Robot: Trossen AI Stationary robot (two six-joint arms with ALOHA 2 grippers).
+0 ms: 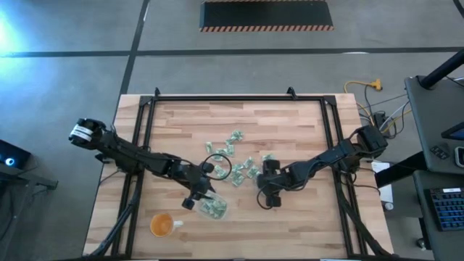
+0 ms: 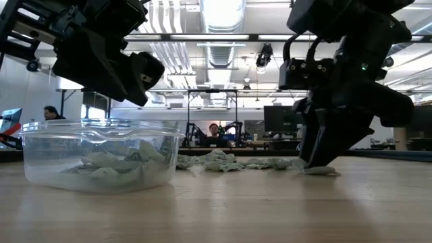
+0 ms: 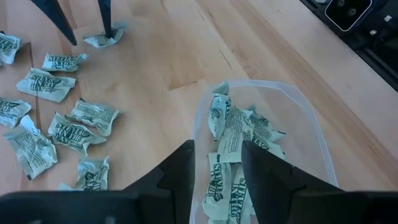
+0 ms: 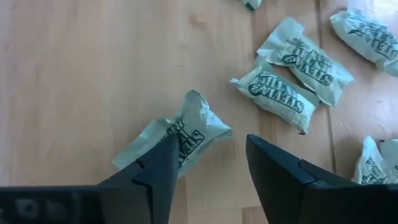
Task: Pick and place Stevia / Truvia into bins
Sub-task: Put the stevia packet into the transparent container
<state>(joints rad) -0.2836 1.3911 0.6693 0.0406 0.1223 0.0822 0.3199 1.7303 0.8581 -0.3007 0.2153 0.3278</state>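
The left gripper [image 3: 216,180] hangs over the tub [image 1: 214,209], fingers apart with no packet between them. Farther off, the right gripper [image 4: 208,165] sits spread around a packet [image 4: 180,140] on the table [image 1: 304,123]; squeeze its middle.

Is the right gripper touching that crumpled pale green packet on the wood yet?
Touching. In the right wrist view one finger of the open right gripper overlaps the crumpled pale green paper packet's edge; the low view shows the fingertips down on it.

Far packets [image 1: 235,136] too small
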